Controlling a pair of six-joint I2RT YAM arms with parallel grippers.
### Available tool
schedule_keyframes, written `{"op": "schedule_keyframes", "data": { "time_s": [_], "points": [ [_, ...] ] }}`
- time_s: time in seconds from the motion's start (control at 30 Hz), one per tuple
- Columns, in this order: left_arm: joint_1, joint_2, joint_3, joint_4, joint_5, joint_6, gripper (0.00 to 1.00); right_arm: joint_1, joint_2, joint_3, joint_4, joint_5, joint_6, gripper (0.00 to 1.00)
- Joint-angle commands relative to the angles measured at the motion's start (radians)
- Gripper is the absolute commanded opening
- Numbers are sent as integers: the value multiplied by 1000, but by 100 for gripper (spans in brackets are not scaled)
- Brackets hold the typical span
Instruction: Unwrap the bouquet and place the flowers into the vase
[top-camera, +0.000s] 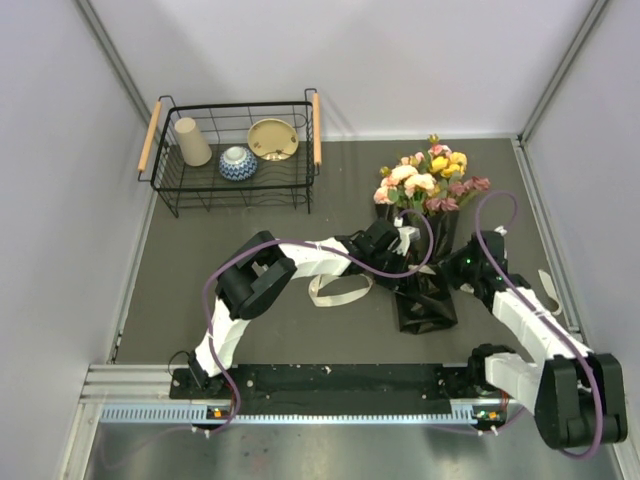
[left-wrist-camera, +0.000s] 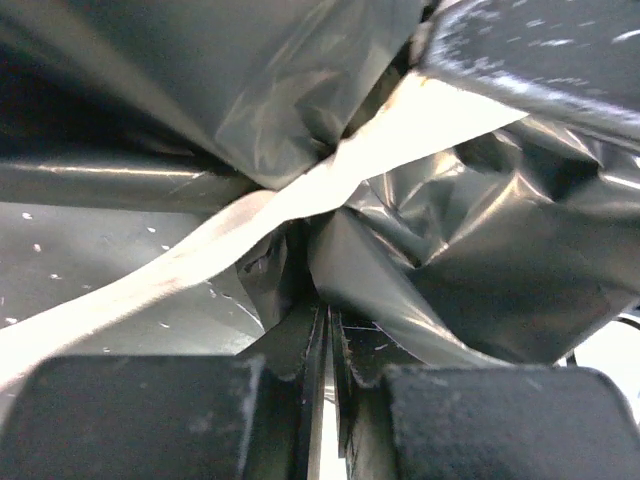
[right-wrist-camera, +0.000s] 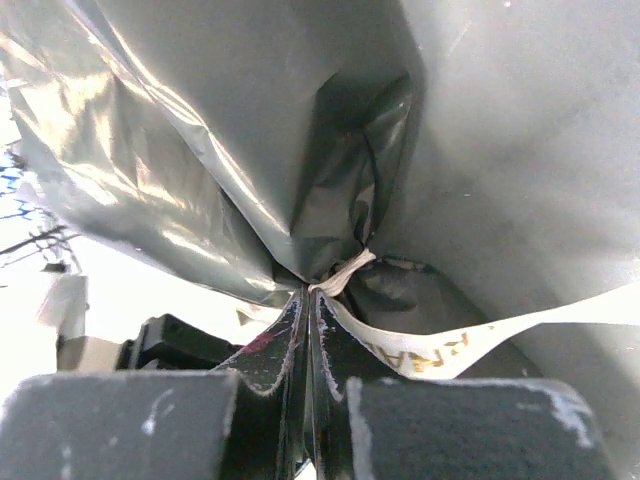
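Observation:
The bouquet stands right of centre, its pink, peach and yellow flowers (top-camera: 425, 182) above a crumpled black paper cone (top-camera: 425, 300). A cream ribbon (top-camera: 340, 292) trails from it to the left on the table. My left gripper (top-camera: 400, 245) presses against the cone's left side. In the left wrist view it (left-wrist-camera: 328, 318) is shut on a fold of black paper (left-wrist-camera: 450, 250), with the ribbon (left-wrist-camera: 200, 250) crossing above. My right gripper (top-camera: 452, 262) meets the cone from the right. Its tips (right-wrist-camera: 310, 295) are shut on the ribbon (right-wrist-camera: 450, 345) at the paper's (right-wrist-camera: 200, 150) pinched neck. The vase is in view at the back left.
A black wire basket (top-camera: 160, 185) with wooden handles sits at the back left. It holds a beige vase (top-camera: 190, 142), a blue-patterned bowl (top-camera: 237, 162) and a yellowish dish (top-camera: 272, 138). Pale walls close in the table on both sides and at the back.

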Motion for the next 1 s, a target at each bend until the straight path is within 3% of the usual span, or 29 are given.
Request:
{"op": "schedule_keyframes", "data": {
  "time_s": [0.0, 0.23, 0.4, 0.73, 0.97],
  "points": [
    [4, -28, -20, -27, -41, 20, 10, -23, -158, -42, 26, 77, 72, 0],
    [4, -32, -20, -30, -48, 27, 10, -75, -373, -157, 28, 136, 193, 0],
    [5, -35, -20, -37, -55, 35, 10, -161, -404, -174, 26, 79, 181, 0],
    [7, -45, -26, -56, -74, 55, 10, -276, -339, -80, -10, 106, -70, 0],
    [10, -48, -26, -56, -75, 53, 10, -276, -336, 44, -52, 71, -170, 0]
  ]
}}
